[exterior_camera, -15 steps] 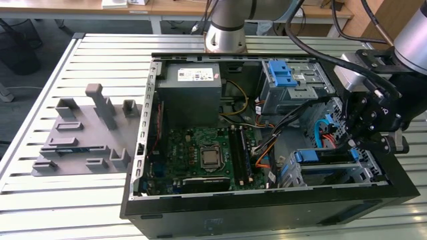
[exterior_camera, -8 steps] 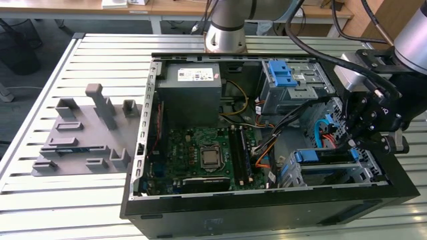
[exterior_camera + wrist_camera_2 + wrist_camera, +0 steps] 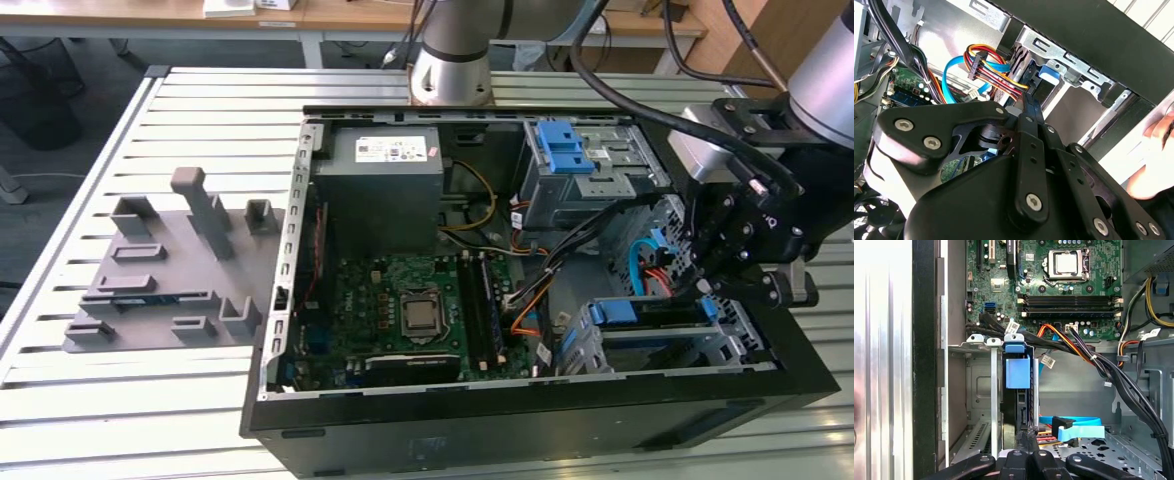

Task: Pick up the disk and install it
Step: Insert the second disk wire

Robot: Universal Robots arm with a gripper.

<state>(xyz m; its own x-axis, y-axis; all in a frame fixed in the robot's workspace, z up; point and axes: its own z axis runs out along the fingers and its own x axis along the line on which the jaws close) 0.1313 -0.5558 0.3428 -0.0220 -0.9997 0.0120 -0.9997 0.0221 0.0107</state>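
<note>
Exterior view: end effector (image 3: 721, 285) lowered into open computer case (image 3: 534, 420) on slatted desk (image 3: 134, 400), at the exterior view's right, above drive cage (image 3: 721, 350). First wrist view: disk (image 3: 1017, 390) standing on edge in cage slot, blue carrier tab (image 3: 1017, 371) uppermost, so apparently seated already. End effector (image 3: 1026, 440) with fingertips drawn together, touching or pinching disk's near edge; cannot tell which. Orange-and-black cables (image 3: 1079, 347) draped just beside slot. Motherboard (image 3: 1054, 290) beyond.

The exterior view looks down from high on the open black computer case (image 3: 534, 400). Both wrist views sit close inside it, sharing the metal drive cage (image 3: 979, 405) (image 3: 1064, 65).
</note>
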